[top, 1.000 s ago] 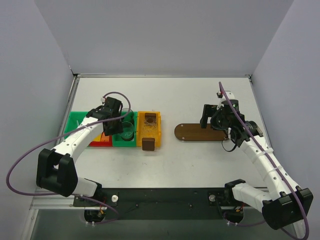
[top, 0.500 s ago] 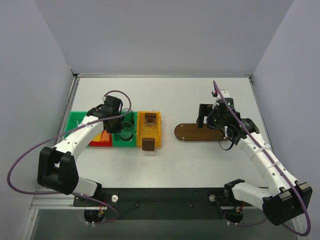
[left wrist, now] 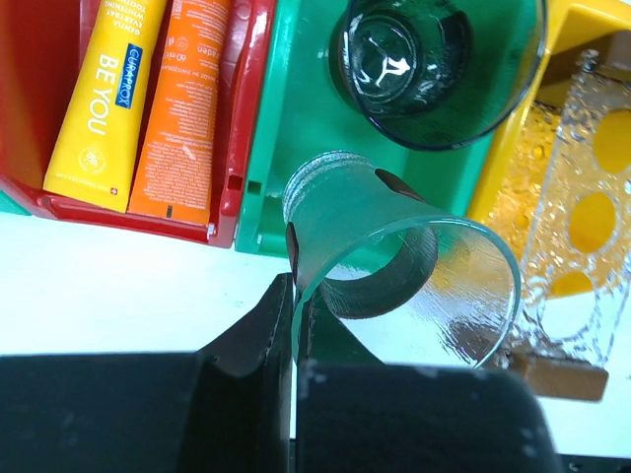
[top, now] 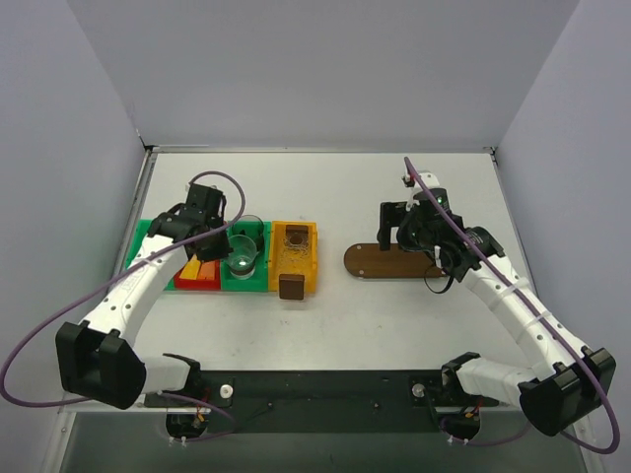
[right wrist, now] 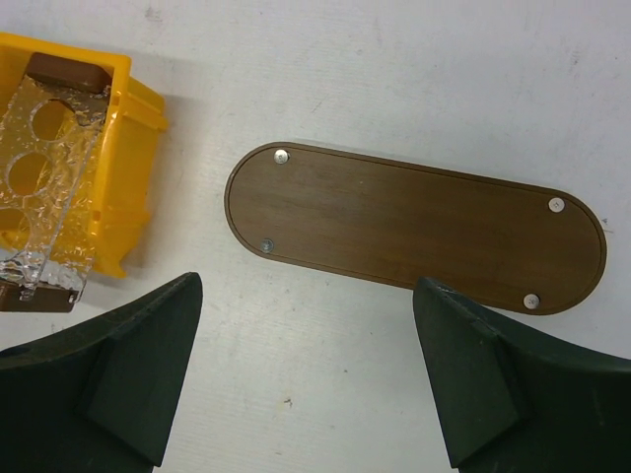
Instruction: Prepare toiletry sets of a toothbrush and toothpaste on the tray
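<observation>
A clear glass tumbler (left wrist: 414,286) is pinched by its wall between the closed fingers of the left gripper (left wrist: 294,325). Ahead and to its left, in a red bin (left wrist: 251,108), a yellow toothpaste tube (left wrist: 104,99) is marked "CURAPROX BE YOU". An orange toothpaste tube (left wrist: 182,108) beside it carries mostly illegible print. Both are cut off by the frame. The tray (right wrist: 414,227) is seen just ahead of the wide-spread right gripper (right wrist: 306,296).

The left wrist view's top edge cut off the yellow toothpaste tube (left wrist: 99,99) and the orange toothpaste tube (left wrist: 182,108), the clear tumbler (left wrist: 375,212) lost part of its rim between the closed fingers (left wrist: 258,330) of the left hand (left wrist: 296,296), and from above the right arm (top: 498,291) hid the right end of the tray (top: 380,262).
</observation>
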You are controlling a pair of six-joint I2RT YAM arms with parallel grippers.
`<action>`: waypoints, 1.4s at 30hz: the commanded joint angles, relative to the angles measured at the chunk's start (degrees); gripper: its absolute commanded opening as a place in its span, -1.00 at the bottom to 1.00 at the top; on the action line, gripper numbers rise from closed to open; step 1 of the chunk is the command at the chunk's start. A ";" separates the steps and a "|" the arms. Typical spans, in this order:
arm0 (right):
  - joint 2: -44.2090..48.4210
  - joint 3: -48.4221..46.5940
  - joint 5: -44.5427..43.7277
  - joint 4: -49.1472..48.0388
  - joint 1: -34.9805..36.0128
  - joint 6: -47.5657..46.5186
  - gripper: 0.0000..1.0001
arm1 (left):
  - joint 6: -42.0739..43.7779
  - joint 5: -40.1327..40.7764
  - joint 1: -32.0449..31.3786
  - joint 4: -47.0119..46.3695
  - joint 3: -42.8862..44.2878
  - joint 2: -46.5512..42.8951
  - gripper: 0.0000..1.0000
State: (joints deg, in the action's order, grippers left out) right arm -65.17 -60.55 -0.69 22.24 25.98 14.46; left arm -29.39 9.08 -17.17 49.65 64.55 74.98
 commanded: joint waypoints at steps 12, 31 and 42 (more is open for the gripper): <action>-2.94 -13.27 -0.29 4.13 6.09 0.48 0.58 | 9.25 -10.39 -2.25 5.20 12.43 -6.78 -1.00; -5.85 -25.05 2.98 7.29 17.96 9.36 0.30 | 7.86 -9.52 -24.31 12.22 38.10 12.03 -1.00; -7.96 -21.89 -2.82 9.84 22.36 8.75 0.13 | 3.46 -11.19 -27.48 8.01 36.52 13.26 -1.00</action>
State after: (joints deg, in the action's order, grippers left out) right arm -71.61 -83.46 -0.01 30.81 47.46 22.74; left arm -23.11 -0.19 -43.92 62.85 98.54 89.69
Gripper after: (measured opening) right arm 0.585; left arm 0.063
